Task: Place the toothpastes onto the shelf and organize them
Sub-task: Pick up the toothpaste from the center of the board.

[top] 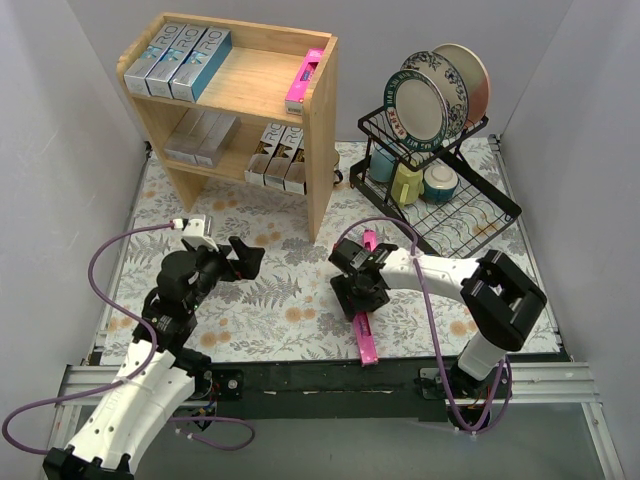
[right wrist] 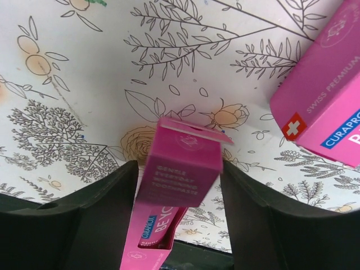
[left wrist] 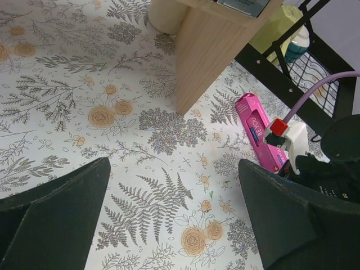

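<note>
Your right fingers (right wrist: 95,219) are closing on the long sides of a pink toothpaste carton (right wrist: 180,169) at the near part of the floral tabletop (top: 270,300), with a second pink carton (right wrist: 326,107) lying just beside it. Your left fingers (left wrist: 56,214) are spread wide over the tabletop, nothing between them. The shelf (top: 322,130) carries three silver-teal cartons (top: 185,50) and another pink one (top: 305,68) on top.

A robotics lab cell is posing as a home corner: plain grey walls (top: 60,120) are closing in around the wooden shelf (top: 322,140) on a floral cloth (top: 270,300). Right of the shelf a black dish rack (top: 472,218) is holding plates (top: 425,105); in front, an aluminium rail (top: 560,381) is running.
</note>
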### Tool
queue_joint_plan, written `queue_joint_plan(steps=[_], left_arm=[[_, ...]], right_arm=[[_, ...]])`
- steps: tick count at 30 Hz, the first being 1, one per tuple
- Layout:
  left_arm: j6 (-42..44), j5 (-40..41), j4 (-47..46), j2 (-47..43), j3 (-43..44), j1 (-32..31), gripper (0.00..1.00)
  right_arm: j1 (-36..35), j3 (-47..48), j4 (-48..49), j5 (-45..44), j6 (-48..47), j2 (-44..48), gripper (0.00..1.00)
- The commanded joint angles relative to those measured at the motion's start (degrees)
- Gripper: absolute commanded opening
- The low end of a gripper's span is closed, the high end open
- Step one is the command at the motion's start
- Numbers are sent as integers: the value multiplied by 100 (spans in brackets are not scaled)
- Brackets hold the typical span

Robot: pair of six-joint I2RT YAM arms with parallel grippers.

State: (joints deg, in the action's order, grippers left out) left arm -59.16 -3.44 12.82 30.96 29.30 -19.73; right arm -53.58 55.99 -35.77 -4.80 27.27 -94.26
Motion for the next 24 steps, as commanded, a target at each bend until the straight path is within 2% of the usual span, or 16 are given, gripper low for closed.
queue_joint_plan(steps=[1,3,7,9,12,14,15,19,22,23,24], left_arm=[[27,-42,-95,85,-30,-5,98],[-8,-138,-104,217,-3,-14,98],[-113,-604,-148,498,111,-14,98],[-219,-849,-218,595,120,-40,98],[-456,-895,-376,736,129,-311,98],[-587,-650,-455,841,155,-601,98],[-606,-484,-464,876,199,-1003,98],[-860,273,-561,1183,348,-1946,98],[-1010,1142,-701,1544,471,-2841,98],[-1019,1771,-754,1666,515,-3114,98],[-1045,2090,-798,1920,576,-3691,98]], right_arm=[[-73,158,-167,-179,165,-198,65],[-73,202,-185,-232,182,-216,58],[-73,395,-106,-188,156,-172,51],[-65,579,-45,-188,147,-119,43],[-38,764,-35,-206,77,-198,38],[41,984,-62,-215,7,-259,37],[67,1071,-70,-232,-11,-286,36],[382,1493,-184,-337,-151,-295,36],[681,1775,-281,-320,-248,-269,36],[752,1862,-325,-320,-266,-260,36],[831,1924,-343,-311,-274,-251,36]])
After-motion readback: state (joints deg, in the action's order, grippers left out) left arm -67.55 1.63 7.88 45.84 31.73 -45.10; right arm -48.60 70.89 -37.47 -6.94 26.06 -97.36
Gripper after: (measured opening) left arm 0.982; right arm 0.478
